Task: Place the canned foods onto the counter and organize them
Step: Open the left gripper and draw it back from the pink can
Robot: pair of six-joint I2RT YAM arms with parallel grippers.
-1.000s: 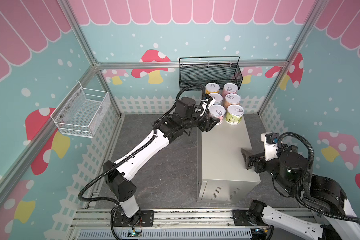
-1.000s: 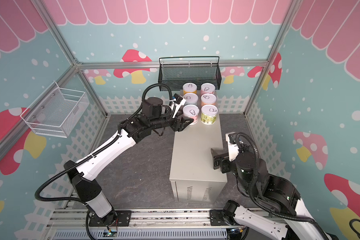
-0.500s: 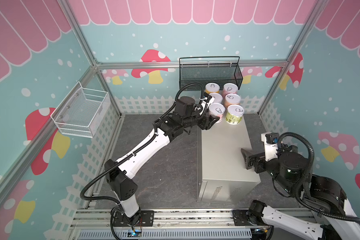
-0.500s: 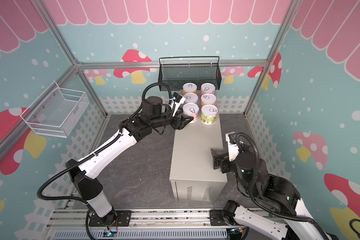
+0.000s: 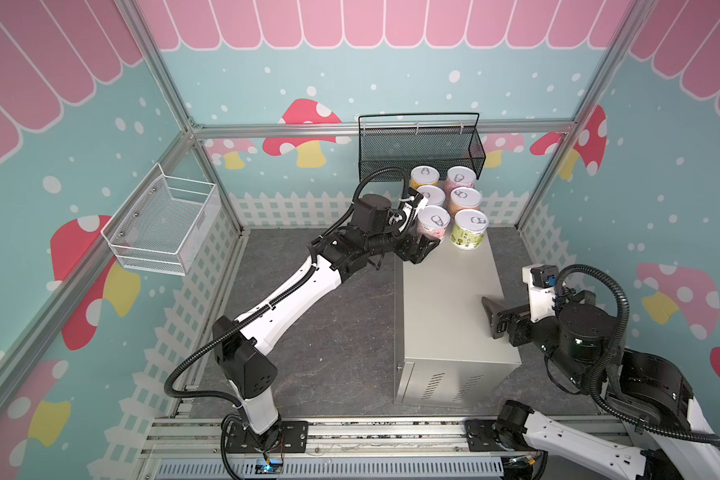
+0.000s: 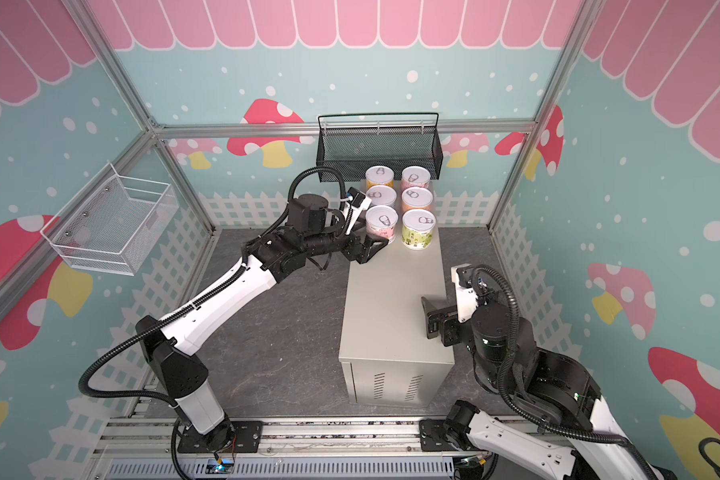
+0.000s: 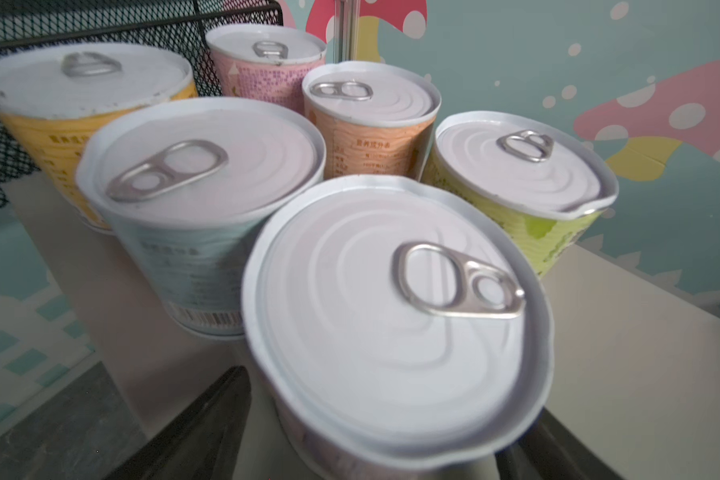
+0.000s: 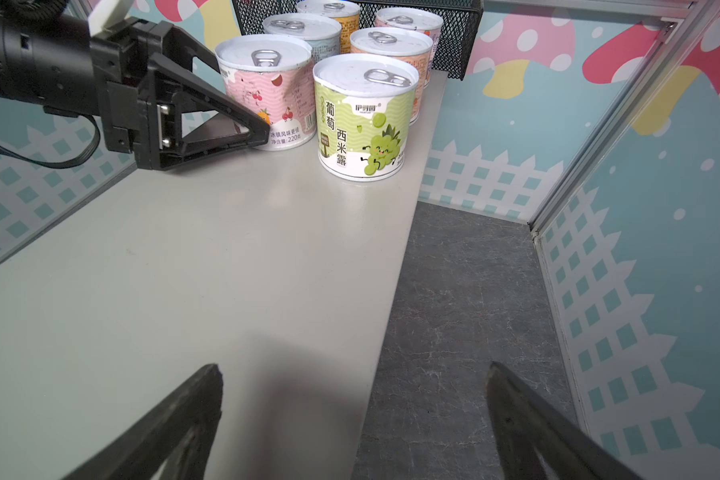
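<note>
We found all six cans upright on the counter [image 5: 445, 299], packed in two rows of three at the far end of its surface, just in front of the black mesh basket [image 5: 420, 145]. The yellow can [image 5: 424, 176] and pink can [image 5: 460, 178] stood at the back. The light blue can [image 5: 431, 195] and orange can [image 5: 465, 199] stood in the middle. The pink-white can [image 5: 433, 222] and green can [image 5: 469, 227] stood nearest the bare stretch.

The left gripper [image 5: 425, 237] lay roughly level at the pink-white can, which stood between its fingers [image 7: 208, 419] with its long axis vertical. In the left wrist view a strip of surface showed between one finger and the can's wall, so we read the fingers as spread and holding nothing. The right gripper [image 5: 492, 316] hung at the near end, well apart from every can, its fingers [image 8: 184, 424] wide with nothing between them.

We judged the placing done and the coming move a retreat by the left arm, the nearer one. The can lay straight ahead of its fingers, so they would need to back out along their own length, with no sideways swing toward the green can just beside it.

The green label read 葡萄 西米露 to the left of cartoon grapes. The pink-white label showed cherries, 冰镇风味更佳 and 净含量: 220克. The light blue can showed a barcode; the small print on the back and middle cans was too blurred for us to read
</note>
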